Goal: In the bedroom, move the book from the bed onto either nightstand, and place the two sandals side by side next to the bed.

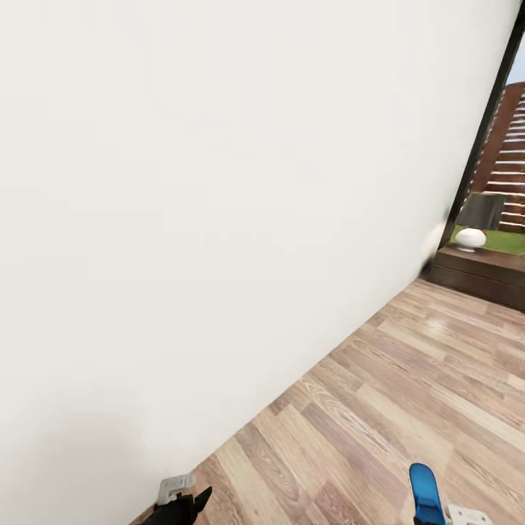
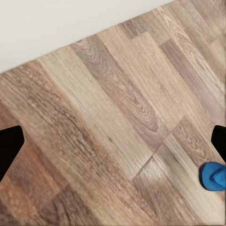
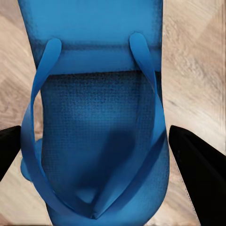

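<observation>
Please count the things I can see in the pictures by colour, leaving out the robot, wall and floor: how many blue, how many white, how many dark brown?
Blue: 2, the sandal between the right gripper fingers and another on the floor.
White: 1, the round object on the cabinet.
Dark brown: 1, the low cabinet by the window.
Total: 4

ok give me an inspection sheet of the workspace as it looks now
surface: light wood-plank floor, bare but for a blue sandal.
job's things: one blue sandal between the right tool's fingers; a nightstand far off by the window. Book and bed: nothing seen; second sandal: partly seen on the floor.
clutter: a white rounded object on the nightstand.
grippers: right tool's fingers flank the sandal, contact unclear; left tool empty over the floor, fingers apart.
cables: nothing seen.
surroundings: white wall close on the left; dark-framed window with slatted fence and grass.
</observation>
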